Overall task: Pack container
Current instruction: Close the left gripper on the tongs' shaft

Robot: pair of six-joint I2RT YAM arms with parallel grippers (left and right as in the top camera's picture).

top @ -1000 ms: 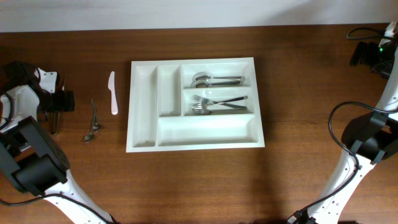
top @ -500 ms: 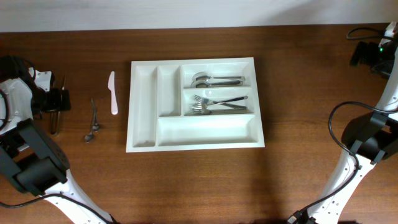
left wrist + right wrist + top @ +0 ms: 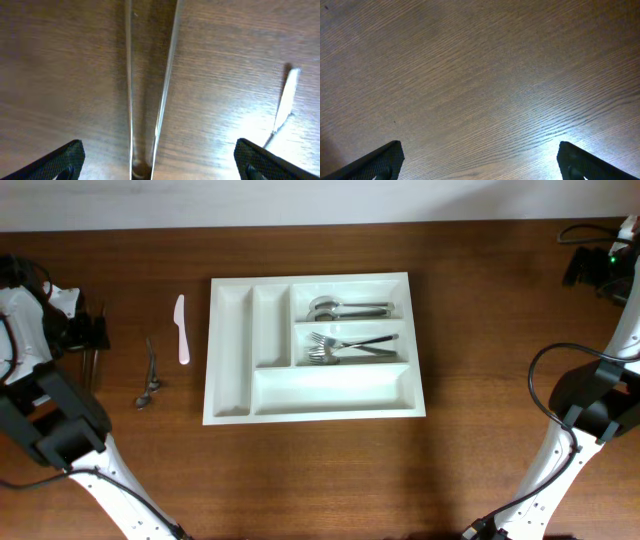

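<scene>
The container point(image 3: 330, 390) is sitting at the centre of the overhead frame, with spoons point(image 3: 345, 308) and forks point(image 3: 345, 346) lying in its upper right compartments. At the left edge the left gripper point(image 3: 159, 152) is gaping wide over two thin metal handles point(image 3: 129, 75) — gripping nothing. The right gripper point(image 3: 480, 152) is gaping too, empty, over the table point(image 3: 470, 75).
</scene>
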